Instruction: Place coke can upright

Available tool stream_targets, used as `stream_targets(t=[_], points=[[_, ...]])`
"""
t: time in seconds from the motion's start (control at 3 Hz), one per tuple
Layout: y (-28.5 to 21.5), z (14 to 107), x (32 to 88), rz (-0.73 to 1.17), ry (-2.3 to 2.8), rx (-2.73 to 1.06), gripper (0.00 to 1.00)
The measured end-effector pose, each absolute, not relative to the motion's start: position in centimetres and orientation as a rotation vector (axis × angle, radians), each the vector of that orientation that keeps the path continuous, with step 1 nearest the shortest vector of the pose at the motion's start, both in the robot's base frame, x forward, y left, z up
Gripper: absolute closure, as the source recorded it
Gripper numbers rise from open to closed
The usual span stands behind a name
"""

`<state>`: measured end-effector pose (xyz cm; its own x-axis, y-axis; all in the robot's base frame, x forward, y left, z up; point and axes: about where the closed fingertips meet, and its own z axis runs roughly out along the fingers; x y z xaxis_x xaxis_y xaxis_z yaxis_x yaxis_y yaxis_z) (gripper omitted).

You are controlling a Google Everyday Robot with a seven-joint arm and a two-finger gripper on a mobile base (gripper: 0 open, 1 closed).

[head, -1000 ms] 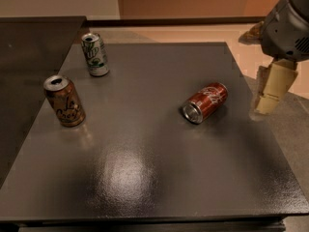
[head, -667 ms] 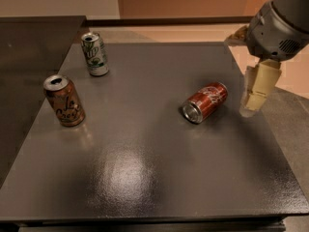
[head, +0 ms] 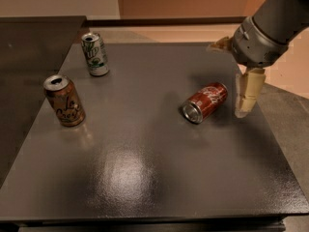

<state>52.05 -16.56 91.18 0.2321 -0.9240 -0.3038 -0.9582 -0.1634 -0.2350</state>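
The coke can (head: 205,102) is red with white script and lies on its side right of the middle of the dark table (head: 145,178), its silver open end facing front-left. My gripper (head: 227,80) hangs from the grey arm at the upper right, just right of the can and a little above the table. It is open and empty. One pale finger (head: 247,93) points down beside the can's far end, apart from it; the other finger (head: 219,44) sticks out to the left behind the can.
A green-and-white 7UP can (head: 95,54) stands upright at the back left. A brown-orange can (head: 64,101) stands upright at the left. A darker counter (head: 29,47) adjoins the table's left side. The table's right edge runs just past my gripper.
My gripper has moved left and slightly toward the coke can. The cans have not moved.
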Motion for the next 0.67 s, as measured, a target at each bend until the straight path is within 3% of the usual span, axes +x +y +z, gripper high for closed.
stream_targets(t=[0.67], points=[[-16.0, 88.6, 54.5, 0.064, 1.454, -2.375, 0.00]])
